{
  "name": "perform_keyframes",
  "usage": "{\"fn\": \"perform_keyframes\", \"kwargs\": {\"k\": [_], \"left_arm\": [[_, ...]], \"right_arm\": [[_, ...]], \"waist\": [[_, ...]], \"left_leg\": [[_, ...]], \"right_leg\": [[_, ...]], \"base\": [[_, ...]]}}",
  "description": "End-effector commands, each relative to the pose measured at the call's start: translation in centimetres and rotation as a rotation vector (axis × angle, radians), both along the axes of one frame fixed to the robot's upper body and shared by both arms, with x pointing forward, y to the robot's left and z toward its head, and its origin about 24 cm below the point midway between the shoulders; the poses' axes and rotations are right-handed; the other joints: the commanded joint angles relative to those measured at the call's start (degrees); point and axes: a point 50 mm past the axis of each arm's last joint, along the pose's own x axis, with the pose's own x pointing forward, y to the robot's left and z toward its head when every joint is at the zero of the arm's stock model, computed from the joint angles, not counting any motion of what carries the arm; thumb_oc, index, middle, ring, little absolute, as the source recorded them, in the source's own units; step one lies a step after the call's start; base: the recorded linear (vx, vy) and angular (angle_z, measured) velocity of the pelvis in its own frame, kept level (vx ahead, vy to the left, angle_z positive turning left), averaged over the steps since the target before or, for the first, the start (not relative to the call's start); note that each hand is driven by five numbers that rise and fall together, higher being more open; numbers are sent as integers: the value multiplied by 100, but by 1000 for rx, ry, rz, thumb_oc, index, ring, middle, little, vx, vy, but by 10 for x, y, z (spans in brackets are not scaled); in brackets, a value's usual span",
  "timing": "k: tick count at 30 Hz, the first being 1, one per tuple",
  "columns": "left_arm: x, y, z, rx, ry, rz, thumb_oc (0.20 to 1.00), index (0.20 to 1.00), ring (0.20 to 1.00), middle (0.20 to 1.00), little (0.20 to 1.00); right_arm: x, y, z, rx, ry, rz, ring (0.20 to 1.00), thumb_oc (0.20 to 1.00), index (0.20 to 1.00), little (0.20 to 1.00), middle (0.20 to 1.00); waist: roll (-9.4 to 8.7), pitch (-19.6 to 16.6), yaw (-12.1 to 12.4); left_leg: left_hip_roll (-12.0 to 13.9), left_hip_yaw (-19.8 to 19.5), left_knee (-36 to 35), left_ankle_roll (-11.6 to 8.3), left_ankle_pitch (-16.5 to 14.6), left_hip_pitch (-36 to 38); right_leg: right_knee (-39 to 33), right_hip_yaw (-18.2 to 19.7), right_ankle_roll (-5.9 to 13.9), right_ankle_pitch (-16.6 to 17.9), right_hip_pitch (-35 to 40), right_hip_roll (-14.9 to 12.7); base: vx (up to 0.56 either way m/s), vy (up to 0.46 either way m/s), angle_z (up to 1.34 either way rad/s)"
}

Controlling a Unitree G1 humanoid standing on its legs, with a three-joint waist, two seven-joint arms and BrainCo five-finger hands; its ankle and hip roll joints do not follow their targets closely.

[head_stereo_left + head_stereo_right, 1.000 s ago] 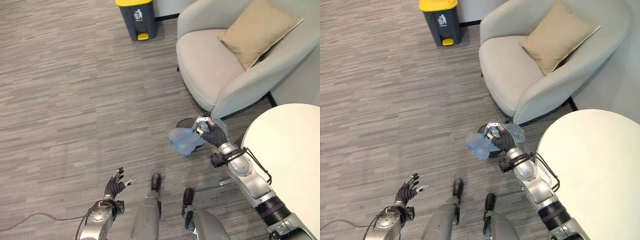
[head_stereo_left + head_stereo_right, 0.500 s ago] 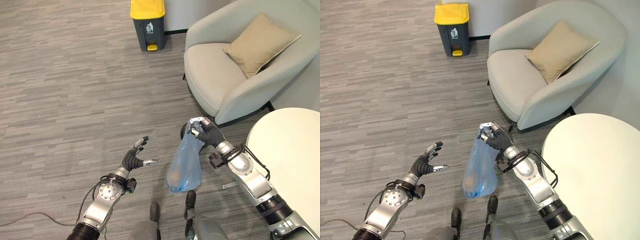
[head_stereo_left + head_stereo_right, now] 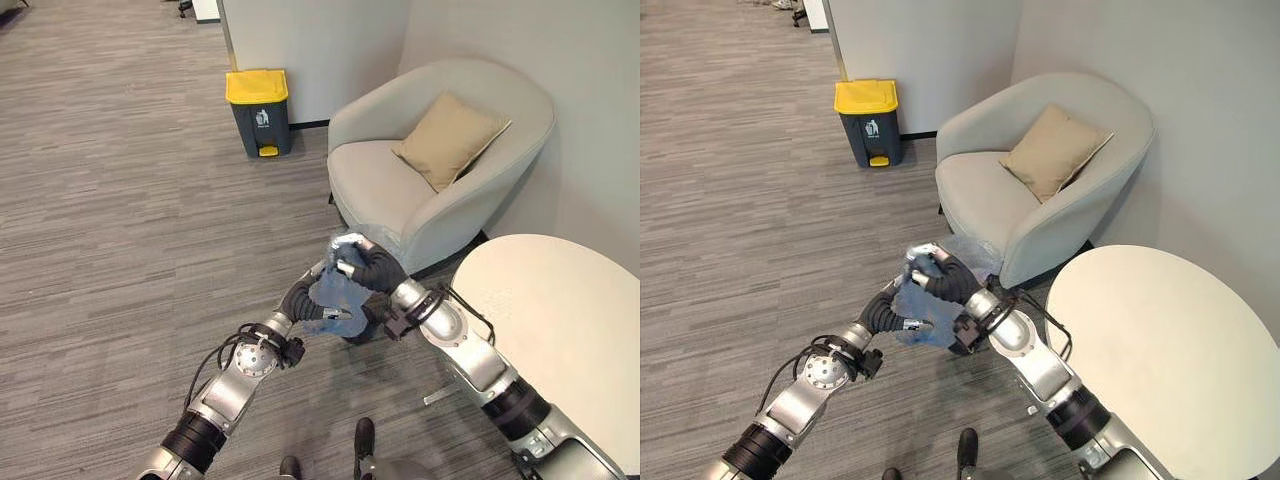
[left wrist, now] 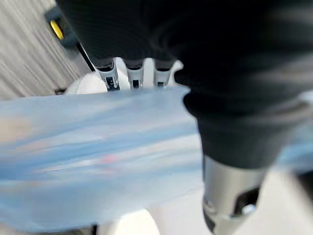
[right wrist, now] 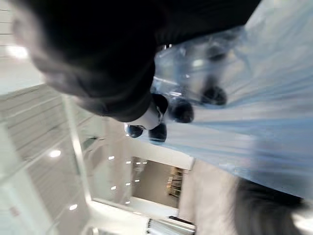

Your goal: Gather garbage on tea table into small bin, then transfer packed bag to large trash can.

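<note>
Right hand (image 3: 368, 268) clenched on the gathered top of the blue bag (image 3: 335, 300), held up off the floor before the armchair (image 3: 430, 170). Left hand (image 3: 303, 298) against the bag's side, fingers spread open. Yellow-lidded trash can (image 3: 258, 110) well apart by the wall.

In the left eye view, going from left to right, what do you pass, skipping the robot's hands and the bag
Trash can with yellow lid → grey armchair → tan cushion on its seat → round white table.
</note>
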Motion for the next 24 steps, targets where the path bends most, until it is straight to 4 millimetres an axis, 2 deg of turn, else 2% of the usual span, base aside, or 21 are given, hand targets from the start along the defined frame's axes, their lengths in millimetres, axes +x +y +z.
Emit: {"fn": "perform_keyframes", "kwargs": {"k": [1, 5, 6, 13, 18, 19, 21, 23, 24], "left_arm": [[8, 0, 7, 67, -101, 35, 1000, 1000, 1000, 1000, 1000], [8, -4, 0, 93, -86, 45, 1000, 1000, 1000, 1000, 1000], [3, -11, -12, 88, -27, 29, 1000, 1000, 1000, 1000, 1000], [3, -32, -22, 82, 31, -48, 1000, 1000, 1000, 1000, 1000], [18, -57, -3, 44, -29, -100, 1000, 1000, 1000, 1000, 1000], [27, -64, 12, 12, -82, -92, 1000, 1000, 1000, 1000, 1000], [30, -67, 17, -1, -98, -87, 1000, 1000, 1000, 1000, 1000], [37, -70, 27, -24, -137, -67, 200, 200, 200, 200, 200], [39, -70, 31, -28, -154, -63, 200, 200, 200, 200, 200]], "right_arm": [[-5, 13, 48, 217, -145, 68, 200, 200, 200, 200, 200], [-8, 24, 62, 266, -167, 107, 200, 200, 200, 200, 200], [-13, 35, 73, 299, -186, 152, 200, 200, 200, 200, 200], [-22, 53, 83, 354, -171, 242, 200, 200, 200, 200, 200], [-31, 70, 83, 388, -122, 334, 200, 200, 200, 200, 200], [-34, 78, 84, 397, -104, 369, 200, 200, 200, 200, 200], [-36, 80, 84, 399, -100, 379, 200, 200, 200, 200, 200], [-38, 84, 85, 401, -99, 396, 200, 200, 200, 200, 200], [-38, 85, 86, 401, -101, 401, 200, 200, 200, 200, 200]], "waist": [[-136, -224, 117], [-185, -231, 179], [-227, -246, 226], [-252, -276, 197], [-231, -311, 84], [-232, -328, 59], [-236, -332, 56], [-240, -339, 44], [-239, -341, 40]], "left_leg": [[-43, -200, -16, -39, -328, -216], [-36, -217, -16, -34, -331, -208], [-34, -223, -14, -22, -333, -202], [-35, -188, -20, -3, -340, -167], [-39, -127, -26, 11, -353, -138], [-42, -112, -34, 11, -352, -126], [-43, -115, -32, 11, -351, -126], [-43, -112, -31, 12, -351, -121], [-43, -112, -31, 13, -353, -117]], "right_leg": [[218, 137, 514, -1359, 620, -171], [213, 129, 511, -1355, 639, -176], [204, 124, 511, -1341, 650, -177], [200, 151, 513, -1327, 665, -171], [204, 187, 523, -1308, 652, -181], [207, 199, 523, -1302, 659, -183], [209, 200, 521, -1303, 662, -184], [213, 207, 519, -1304, 664, -189], [213, 208, 518, -1306, 668, -190]], "base": [[0, 0, 0], [0, 0, 0], [0, 0, 0], [0, 3, 0], [-2, 26, -4], [0, 20, -4], [0, 0, 0], [0, 0, 0], [0, 0, 0]]}}
